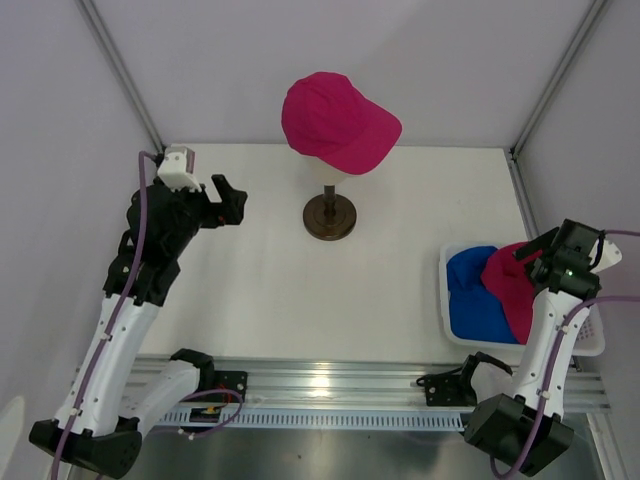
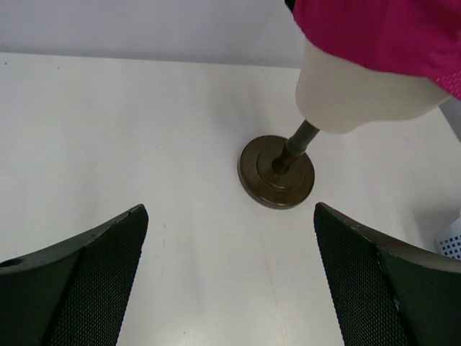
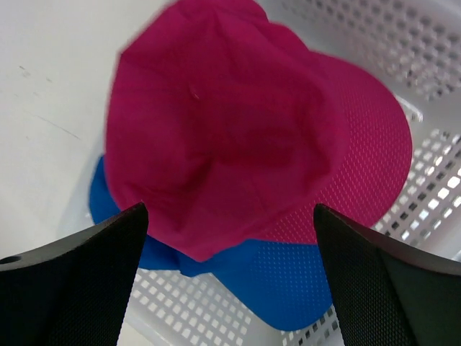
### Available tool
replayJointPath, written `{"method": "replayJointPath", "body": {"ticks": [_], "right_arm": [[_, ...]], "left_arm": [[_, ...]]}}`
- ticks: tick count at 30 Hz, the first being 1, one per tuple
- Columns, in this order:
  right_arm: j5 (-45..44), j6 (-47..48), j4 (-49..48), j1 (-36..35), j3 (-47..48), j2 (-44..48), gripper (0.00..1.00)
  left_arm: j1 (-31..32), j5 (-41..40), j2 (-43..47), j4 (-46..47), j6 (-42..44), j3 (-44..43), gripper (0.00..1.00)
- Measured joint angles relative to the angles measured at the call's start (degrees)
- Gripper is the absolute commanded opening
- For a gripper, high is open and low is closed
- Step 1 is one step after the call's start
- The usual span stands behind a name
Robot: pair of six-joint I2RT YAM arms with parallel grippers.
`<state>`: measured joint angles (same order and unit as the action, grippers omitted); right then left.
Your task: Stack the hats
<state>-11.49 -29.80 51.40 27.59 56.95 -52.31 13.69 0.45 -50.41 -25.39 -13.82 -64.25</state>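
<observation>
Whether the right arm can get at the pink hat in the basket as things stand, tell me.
Probably yes. The right claw hangs open directly above the pink hat, which lies on top of the blue hat in the white basket, with nothing between them.

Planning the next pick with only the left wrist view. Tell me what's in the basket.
Observer: A pink hat lies on a blue hat in the basket.
Operator: Give me the right gripper.
Observer: It hangs open over that pink hat, holding nothing.
Operator: Now the head.
Observer: The worn hat is also pink, brim pointing right.
</observation>
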Motion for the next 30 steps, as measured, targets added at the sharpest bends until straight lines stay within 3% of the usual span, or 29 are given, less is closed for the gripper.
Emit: {"method": "replayJointPath", "body": {"ticks": [14,23,26,27,29,30], "right_arm": [[1.42,-6.93,-0.55,1.07,-10.23,2.91,0.99],[0.11,-11.23,-10.23,1.57,-19.04,7.37,0.82],[0.07,-12.0,-13.29,1.73,-19.32,7.08,0.66],[0.0,-12.15,-14.16,1.77,-19.32,6.8,0.53],[-0.17,-12.31,-15.69,1.81,-19.34,6.21,0.36],[-0.24,-12.26,-16.48,1.86,-19.37,5.95,0.17]], "left_arm": [[0.0,0.15,3.74,0.68,0.92,6.43,0.99],[0.0,-0.44,4.35,0.96,1.29,6.69,1.0],[0.0,-0.5,4.35,0.98,1.38,6.82,0.99],[-0.04,-0.5,4.37,1.01,1.38,6.82,0.99],[-0.07,-0.5,4.37,1.07,1.38,6.84,0.99],[-0.09,-0.52,4.37,1.07,1.4,6.84,0.99]]}}
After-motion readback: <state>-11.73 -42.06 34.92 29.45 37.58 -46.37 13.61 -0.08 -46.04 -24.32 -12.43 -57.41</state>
